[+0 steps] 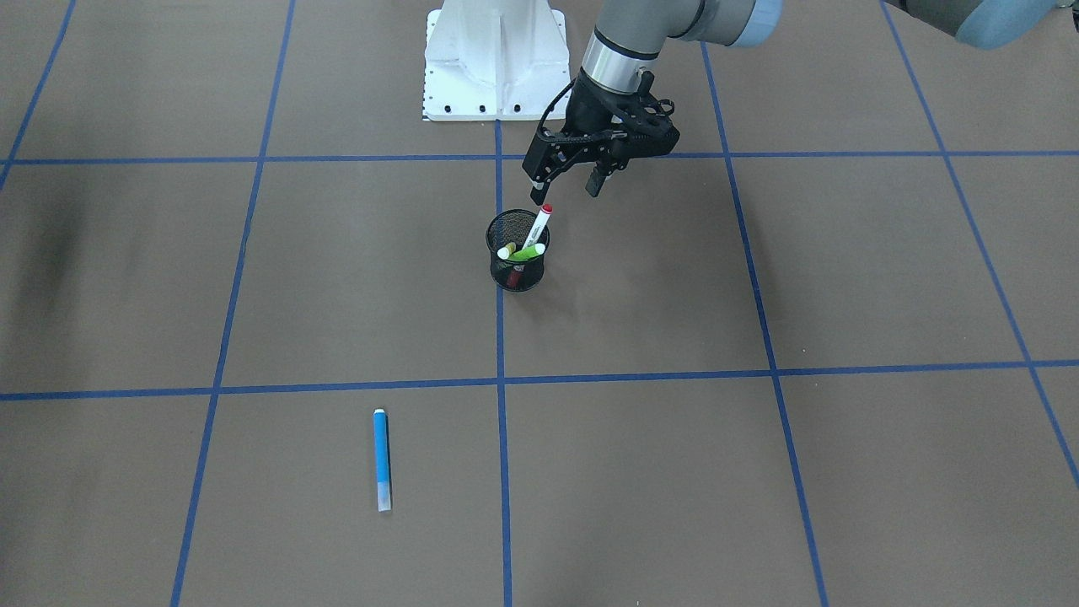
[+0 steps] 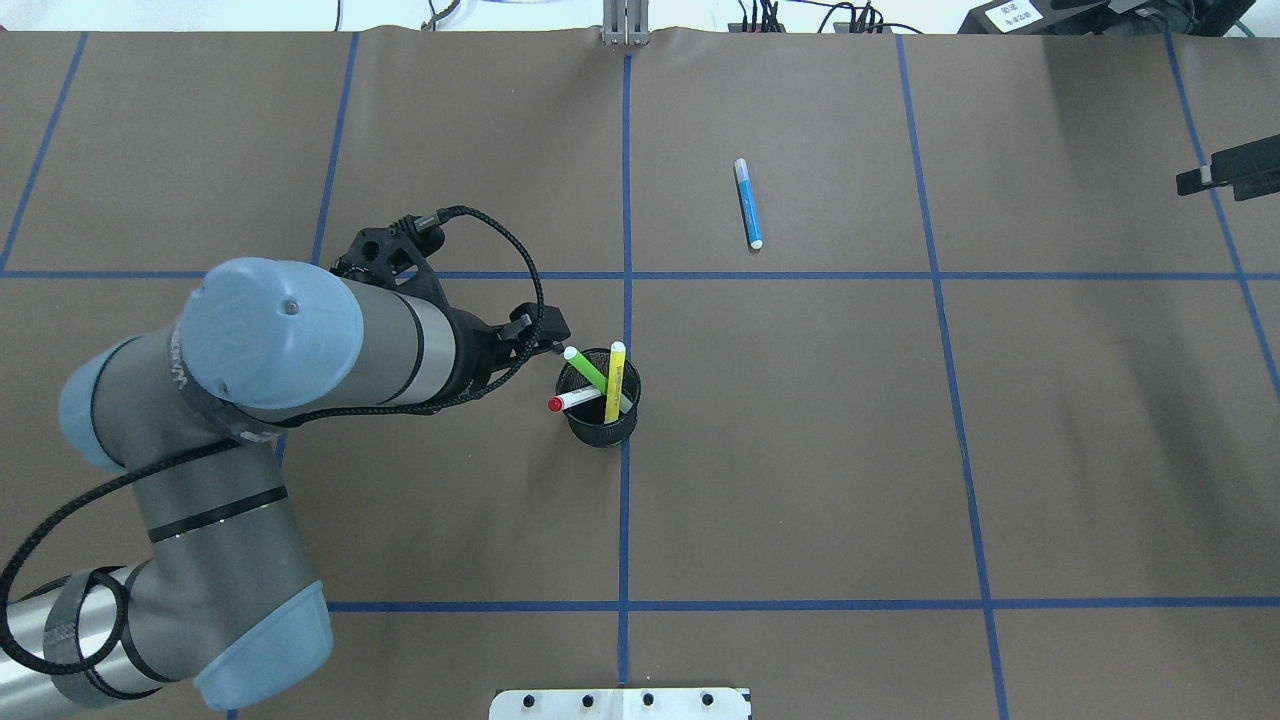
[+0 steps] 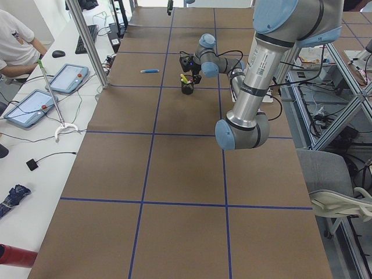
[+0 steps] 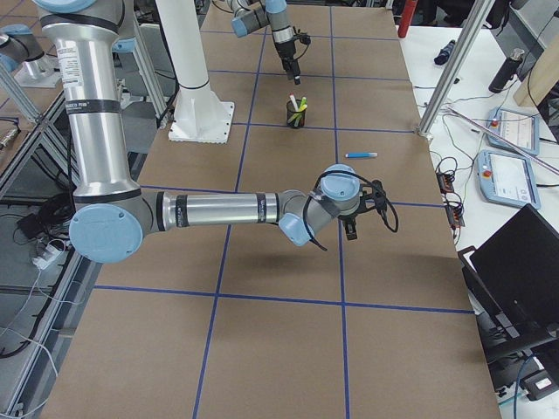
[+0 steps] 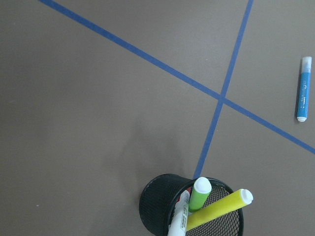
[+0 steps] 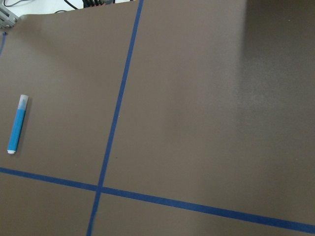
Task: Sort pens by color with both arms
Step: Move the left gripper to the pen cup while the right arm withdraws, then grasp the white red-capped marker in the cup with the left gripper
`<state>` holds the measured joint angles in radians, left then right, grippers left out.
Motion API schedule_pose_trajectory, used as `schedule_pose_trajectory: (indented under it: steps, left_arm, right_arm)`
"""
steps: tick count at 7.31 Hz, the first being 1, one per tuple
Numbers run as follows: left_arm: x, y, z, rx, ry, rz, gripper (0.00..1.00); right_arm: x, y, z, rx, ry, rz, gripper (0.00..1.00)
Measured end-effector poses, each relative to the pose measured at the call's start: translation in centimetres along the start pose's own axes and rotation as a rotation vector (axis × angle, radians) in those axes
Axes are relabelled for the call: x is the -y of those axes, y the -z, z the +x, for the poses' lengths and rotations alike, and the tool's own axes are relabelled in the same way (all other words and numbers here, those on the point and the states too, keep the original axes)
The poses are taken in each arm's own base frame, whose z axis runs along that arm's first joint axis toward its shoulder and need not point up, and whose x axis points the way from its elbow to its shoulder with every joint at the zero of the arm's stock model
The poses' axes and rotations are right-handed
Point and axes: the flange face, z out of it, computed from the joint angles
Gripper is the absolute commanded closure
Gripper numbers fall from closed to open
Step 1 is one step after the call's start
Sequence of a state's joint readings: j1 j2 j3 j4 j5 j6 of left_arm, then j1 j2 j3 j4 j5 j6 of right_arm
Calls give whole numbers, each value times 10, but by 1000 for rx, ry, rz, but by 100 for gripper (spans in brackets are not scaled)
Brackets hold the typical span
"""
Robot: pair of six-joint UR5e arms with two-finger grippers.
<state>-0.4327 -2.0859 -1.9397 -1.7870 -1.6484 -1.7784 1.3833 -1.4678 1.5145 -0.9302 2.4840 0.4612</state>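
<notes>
Brown, blue-taped table (image 1: 253, 295); left pincer (image 1: 565, 194) spread near mesh cup (image 1: 517, 274), right pincer (image 4: 349, 232) unreadable.

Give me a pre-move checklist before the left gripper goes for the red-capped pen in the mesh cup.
1. Left gripper open and empty: ok.
2. Red-capped pen sticks out above the rim of the mesh cup, with its cap exposed: ok.
3. Cap lined up between the jaws: cannot tell. The gripper hangs close by, but its depth is unclear.
4. Pen free of its neighbours: not ok. The green pen and yellow pen cross it in the cup and may snag.
5. Blue pen lies flat on the table, well away from the cup: ok.
6. Right gripper clear of the cup: ok. Whether it is open or shut: cannot tell.
</notes>
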Motion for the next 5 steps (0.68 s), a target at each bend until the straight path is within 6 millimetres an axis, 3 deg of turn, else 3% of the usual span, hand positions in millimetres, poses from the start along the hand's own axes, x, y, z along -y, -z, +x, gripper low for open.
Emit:
schedule_pose_trajectory:
  steps: [1,4,5]
  left_arm:
    - [-4,-12,1,3,16,-2,7]
    - [-11,-37,3,3,25,-11,39]
    - [-17,-42,2,5,23,-19,66]
  right_arm:
    - [0,0,2,-8,11,-6,0]
    - [0,0,4,-17,17,-7,0]
    - [0,0,5,-18,16,-7,0]
